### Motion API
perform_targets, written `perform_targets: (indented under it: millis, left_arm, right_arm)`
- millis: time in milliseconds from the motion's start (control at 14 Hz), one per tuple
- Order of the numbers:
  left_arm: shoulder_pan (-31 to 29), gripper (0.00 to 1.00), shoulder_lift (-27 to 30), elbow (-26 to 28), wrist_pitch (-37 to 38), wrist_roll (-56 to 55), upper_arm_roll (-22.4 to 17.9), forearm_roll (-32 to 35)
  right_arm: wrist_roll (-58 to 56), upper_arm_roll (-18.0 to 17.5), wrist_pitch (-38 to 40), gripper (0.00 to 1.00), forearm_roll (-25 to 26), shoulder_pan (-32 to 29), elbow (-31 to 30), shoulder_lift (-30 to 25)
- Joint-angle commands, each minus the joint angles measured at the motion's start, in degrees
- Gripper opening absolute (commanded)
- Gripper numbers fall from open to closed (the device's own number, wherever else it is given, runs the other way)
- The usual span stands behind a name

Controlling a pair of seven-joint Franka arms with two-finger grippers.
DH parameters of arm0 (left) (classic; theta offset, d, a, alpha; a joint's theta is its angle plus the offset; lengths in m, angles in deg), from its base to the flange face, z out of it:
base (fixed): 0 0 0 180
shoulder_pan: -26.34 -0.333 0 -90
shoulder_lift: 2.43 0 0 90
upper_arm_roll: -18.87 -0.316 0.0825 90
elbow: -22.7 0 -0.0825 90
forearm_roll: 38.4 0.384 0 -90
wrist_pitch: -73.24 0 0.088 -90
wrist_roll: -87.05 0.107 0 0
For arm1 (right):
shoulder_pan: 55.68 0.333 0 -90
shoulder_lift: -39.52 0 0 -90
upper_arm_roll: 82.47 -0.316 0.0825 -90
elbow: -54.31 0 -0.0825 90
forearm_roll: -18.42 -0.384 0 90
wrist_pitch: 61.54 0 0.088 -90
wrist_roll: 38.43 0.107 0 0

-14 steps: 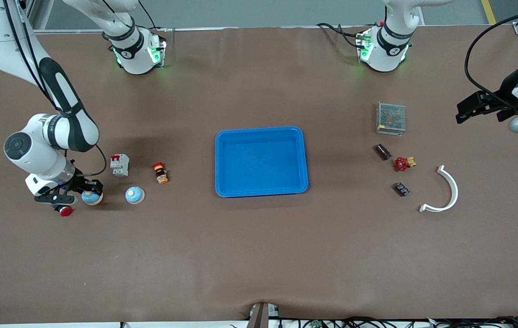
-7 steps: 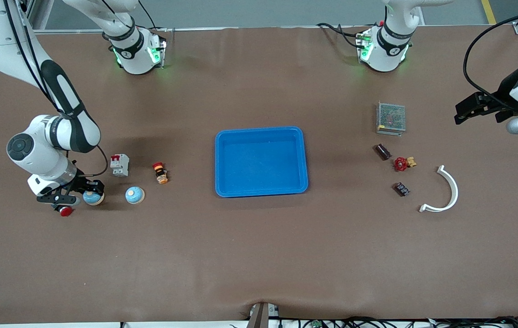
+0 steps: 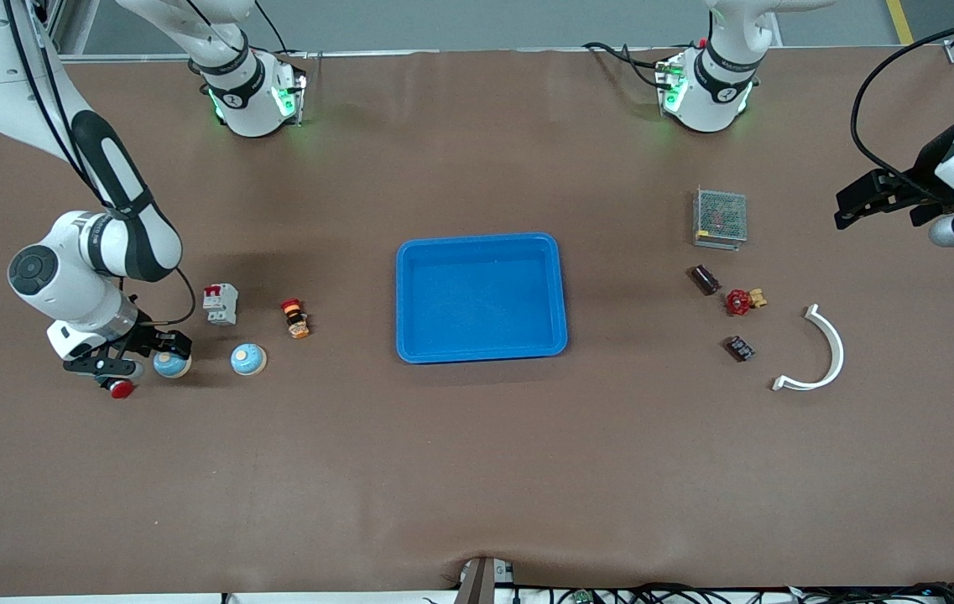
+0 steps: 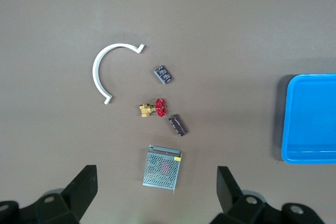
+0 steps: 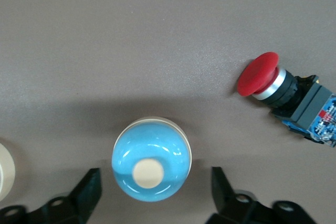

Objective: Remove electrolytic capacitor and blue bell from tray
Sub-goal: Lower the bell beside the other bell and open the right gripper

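A blue bell [image 3: 171,365] with a cream button stands on the table near the right arm's end. In the right wrist view the bell [image 5: 151,166] sits between the spread fingers [image 5: 86,191]. My right gripper [image 3: 151,356] is open around it, low over the table. A second blue bell [image 3: 247,359] stands beside it toward the tray. The dark capacitor [image 3: 704,279] lies near the left arm's end and shows in the left wrist view [image 4: 178,125]. My left gripper [image 3: 867,201] is open and empty, high over that end of the table.
A blue tray [image 3: 560,294] sits mid-table. Near the bells are a red push button [image 3: 120,387], a breaker [image 3: 221,304] and a small orange part [image 3: 295,319]. By the capacitor are a mesh box [image 3: 720,218], red valve [image 3: 741,300], dark module [image 3: 739,348] and white arc [image 3: 829,352].
The right arm shifted only slightly and stays over the bell. The left gripper drifted a little toward the table's middle. Nothing was taken hold of.
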Motion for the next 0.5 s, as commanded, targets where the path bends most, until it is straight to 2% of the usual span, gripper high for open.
perform_targets:
  millis: [0,427]
  left_arm:
    - [0.22,1.00,0.59,-0.01,0.09,-0.74,0.60,-0.36]
    - [0.39,1.00,0.50,-0.02,-0.09,-0.74,1.04,-0.36]
  right_arm:
    - [0.26,-0.97,-0.40,1.00,-0.19,-1.08,-0.21,-0.16]
    - [3.16,-1.32,5.66,1.00,-0.28,0.06,0.40,-3.06]
